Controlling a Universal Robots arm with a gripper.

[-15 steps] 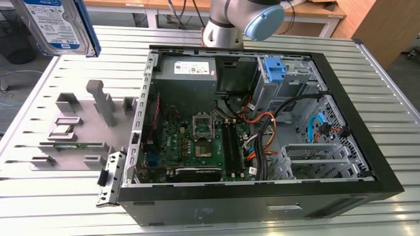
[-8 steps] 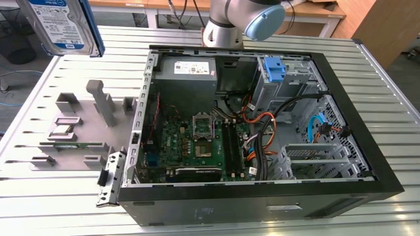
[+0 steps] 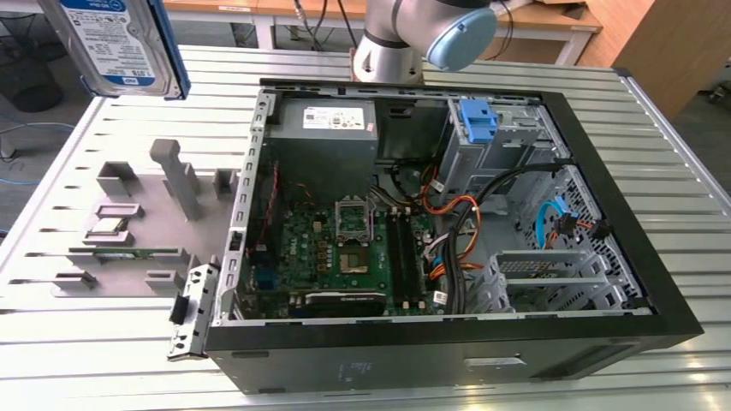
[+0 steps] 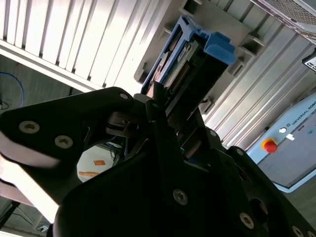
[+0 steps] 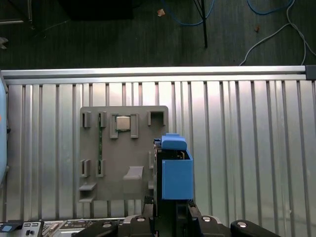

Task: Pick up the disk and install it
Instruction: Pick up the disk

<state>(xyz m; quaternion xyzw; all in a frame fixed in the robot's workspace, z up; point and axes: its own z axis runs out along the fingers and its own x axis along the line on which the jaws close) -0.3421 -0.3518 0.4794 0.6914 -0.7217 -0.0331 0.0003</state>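
Observation:
The disk (image 3: 120, 43), a silver-grey drive with a white-and-blue label in a blue bracket, hangs high above the table's far corner at the exterior view's left. Both wrist views show it edge-on, the blue bracket (image 5: 175, 173) sticking out past the black fingers (image 4: 155, 111). My gripper (image 5: 170, 210) is shut on the disk (image 4: 192, 54), which is clear of the grey fixture plate (image 5: 123, 153) below it.
The open computer case (image 3: 457, 214) lies on the slatted table, with a blue bracket (image 3: 478, 120) in its far drive bay and loose cables. The fixture plate (image 3: 149, 223) carries a green circuit strip (image 3: 126, 253) and a chip (image 3: 109, 227). The arm's base (image 3: 389, 43) stands behind the case.

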